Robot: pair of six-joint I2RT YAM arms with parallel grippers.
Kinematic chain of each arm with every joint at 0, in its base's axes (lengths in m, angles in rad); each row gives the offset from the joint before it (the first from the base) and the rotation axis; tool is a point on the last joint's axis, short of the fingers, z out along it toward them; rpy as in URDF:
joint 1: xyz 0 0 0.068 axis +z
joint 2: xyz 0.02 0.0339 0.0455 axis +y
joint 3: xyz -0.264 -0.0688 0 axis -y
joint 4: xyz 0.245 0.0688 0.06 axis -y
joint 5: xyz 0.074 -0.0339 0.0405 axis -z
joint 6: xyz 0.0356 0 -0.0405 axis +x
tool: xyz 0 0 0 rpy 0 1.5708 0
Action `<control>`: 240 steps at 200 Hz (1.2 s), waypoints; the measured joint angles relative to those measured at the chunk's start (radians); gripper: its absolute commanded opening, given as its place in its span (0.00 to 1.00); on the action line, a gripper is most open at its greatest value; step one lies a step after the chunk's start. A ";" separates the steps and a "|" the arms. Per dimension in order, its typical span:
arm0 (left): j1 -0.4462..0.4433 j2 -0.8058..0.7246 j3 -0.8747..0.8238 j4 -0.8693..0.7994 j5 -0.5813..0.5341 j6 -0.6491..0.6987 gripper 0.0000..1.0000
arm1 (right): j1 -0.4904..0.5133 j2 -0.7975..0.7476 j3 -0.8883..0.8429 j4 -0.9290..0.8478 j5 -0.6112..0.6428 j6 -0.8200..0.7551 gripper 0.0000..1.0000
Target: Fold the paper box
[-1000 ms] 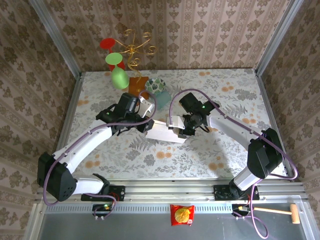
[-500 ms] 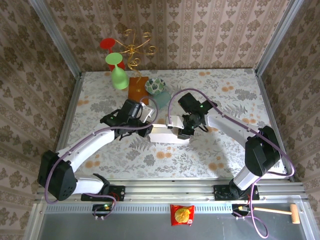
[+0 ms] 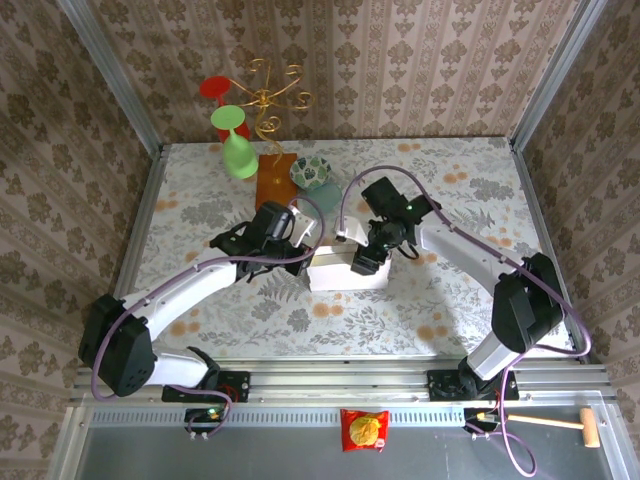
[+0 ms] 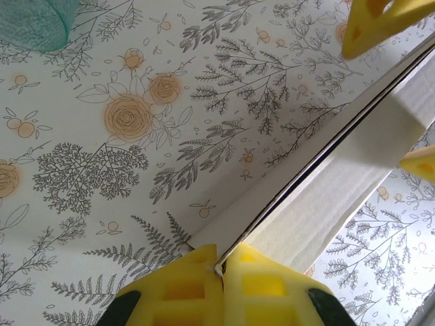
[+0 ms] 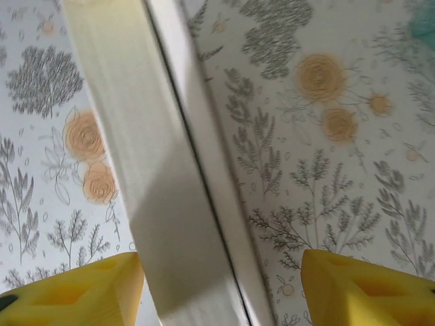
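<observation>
Left of centre on the flowered surface (image 3: 190, 215), the left pincer (image 4: 221, 263) is pressed together on a thin, doubled edge of the paper box (image 3: 345, 272). The box is pale grey-white, raised into a shallow block with a dark seam along one flap, and sits mid-surface between the two arms. The right pincer (image 5: 221, 285) stands apart, its fingers either side of one box wall. Bare surface lies open to the right and toward the near edge, and a teal cup (image 3: 312, 172) stands behind.

Brown damask-papered walls (image 3: 400, 60) around a floral-clothed table (image 3: 450, 310)
</observation>
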 measured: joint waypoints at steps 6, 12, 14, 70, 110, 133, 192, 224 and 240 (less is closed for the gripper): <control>-0.002 0.000 0.000 0.000 -0.003 0.000 0.01 | -0.007 -0.013 0.000 0.006 -0.002 0.026 0.64; -0.004 0.000 0.000 0.001 -0.006 0.000 0.02 | -0.014 -0.028 0.000 0.014 -0.002 0.052 0.64; -0.005 0.000 0.000 0.001 -0.008 -0.001 0.02 | -0.018 -0.035 0.000 0.018 -0.002 0.064 0.64; -0.032 -0.001 0.000 0.005 -0.060 -0.003 0.00 | -0.162 -0.289 -0.087 0.156 0.009 0.444 0.43; -0.046 -0.003 0.000 0.006 -0.092 -0.003 0.00 | -0.214 -0.427 -0.268 0.186 0.045 0.684 0.34; -0.050 -0.003 0.000 0.008 -0.106 -0.002 0.00 | -0.219 -0.429 -0.309 0.176 0.064 0.737 0.33; -0.055 -0.003 0.000 0.008 -0.117 0.002 0.00 | -0.259 -0.348 -0.298 0.157 0.032 0.726 0.28; -0.058 -0.003 0.000 0.008 -0.127 0.002 0.00 | -0.259 -0.328 -0.273 0.148 0.002 0.700 0.26; -0.059 -0.003 0.000 0.008 -0.128 0.002 0.00 | -0.259 -0.318 -0.255 0.132 -0.011 0.686 0.25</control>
